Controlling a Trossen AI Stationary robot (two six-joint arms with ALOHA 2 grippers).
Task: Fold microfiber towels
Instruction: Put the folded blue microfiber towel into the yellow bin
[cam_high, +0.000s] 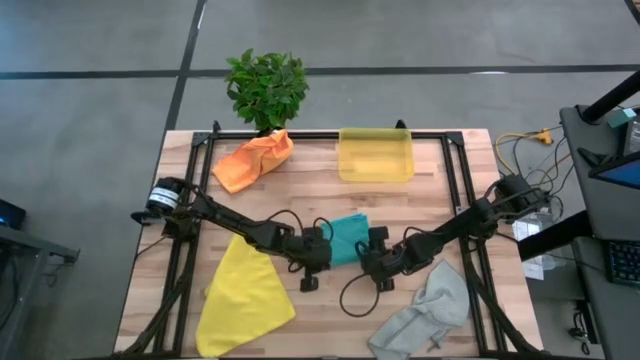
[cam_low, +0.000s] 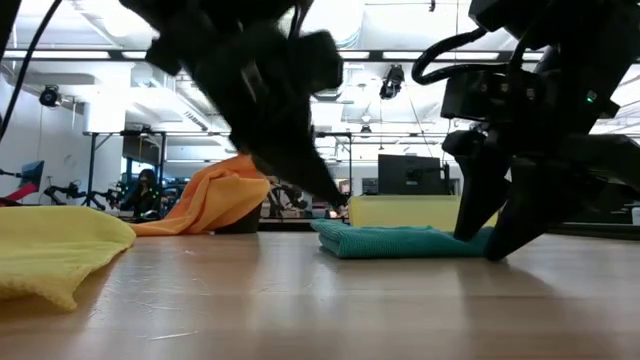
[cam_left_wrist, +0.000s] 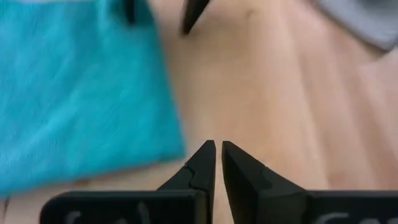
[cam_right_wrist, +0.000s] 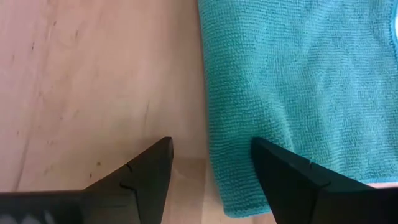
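A folded teal towel (cam_high: 348, 238) lies flat on the table's middle. My left gripper (cam_high: 326, 247) is shut and empty. Its tips hang over bare wood just beside the towel's left edge (cam_left_wrist: 217, 146), a little above it in the low view (cam_low: 340, 205). My right gripper (cam_high: 378, 250) is open at the towel's near edge. In the right wrist view (cam_right_wrist: 211, 149) one finger stands over the towel (cam_right_wrist: 292, 93) and one over bare wood. The orange towel (cam_high: 255, 158), yellow towel (cam_high: 243, 290) and grey towel (cam_high: 425, 312) lie loose on the table. My right gripper comes down from above astride the teal towel's near edge. One finger (cam_right_wrist: 280, 168) is over the cloth and the other (cam_right_wrist: 152, 168) over the table. The towel lies flat. Whether a finger touches it, I cannot tell.
A translucent yellow bin (cam_high: 375, 155) stands at the far middle, and a potted plant (cam_high: 266, 88) behind the orange towel. Black frame rails (cam_high: 470, 230) run along the table's sides. Bare wood (cam_high: 330, 320) lies between the yellow and grey towels at the near edge.
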